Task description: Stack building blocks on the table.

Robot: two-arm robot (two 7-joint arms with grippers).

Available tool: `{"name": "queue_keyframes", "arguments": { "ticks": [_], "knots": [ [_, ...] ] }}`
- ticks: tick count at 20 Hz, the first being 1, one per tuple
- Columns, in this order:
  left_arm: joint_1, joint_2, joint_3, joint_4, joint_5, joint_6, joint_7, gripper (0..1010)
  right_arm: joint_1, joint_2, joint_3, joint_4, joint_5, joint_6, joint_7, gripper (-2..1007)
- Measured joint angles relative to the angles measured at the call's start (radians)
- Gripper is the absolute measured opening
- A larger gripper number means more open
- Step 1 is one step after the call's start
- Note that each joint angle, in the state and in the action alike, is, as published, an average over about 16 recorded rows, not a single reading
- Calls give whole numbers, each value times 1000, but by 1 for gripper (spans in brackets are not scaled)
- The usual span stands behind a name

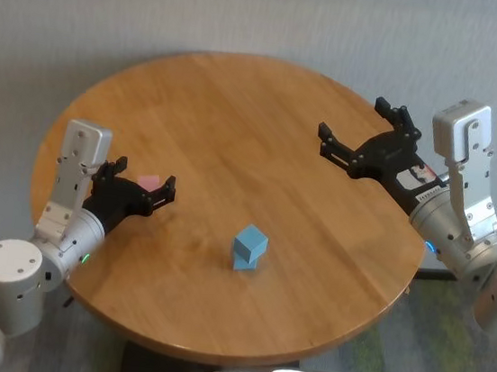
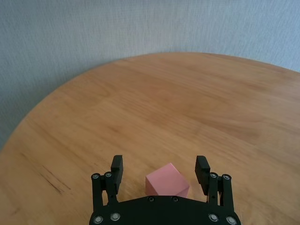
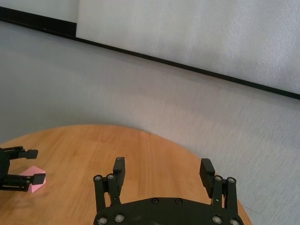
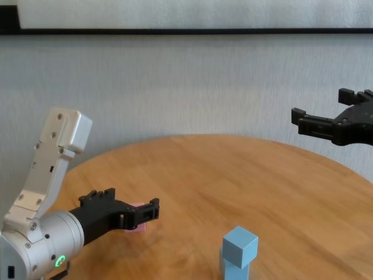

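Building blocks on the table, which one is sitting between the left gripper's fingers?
The pink block. It lies on the table inside the open left gripper, while the two light blue blocks stand stacked apart, nearer the table's middle.

Head cam high, chest low; both share table [image 1: 237,130].

The round wooden table [image 1: 228,129] carries a pink block [image 2: 167,185] and two stacked blue blocks [image 1: 249,247].
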Motion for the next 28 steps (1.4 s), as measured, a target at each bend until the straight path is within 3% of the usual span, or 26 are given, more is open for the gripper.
{"name": "queue_keyframes", "arguments": {
  "ticks": [15, 28],
  "knots": [
    [-14, -22, -20, 50, 24, -14, -31, 1000, 0, 0, 0, 0, 0, 0, 0, 1005],
    [-21, -30, -27, 75, 50, -28, -29, 1000, 0, 0, 0, 0, 0, 0, 0, 1005]
  ]
}}
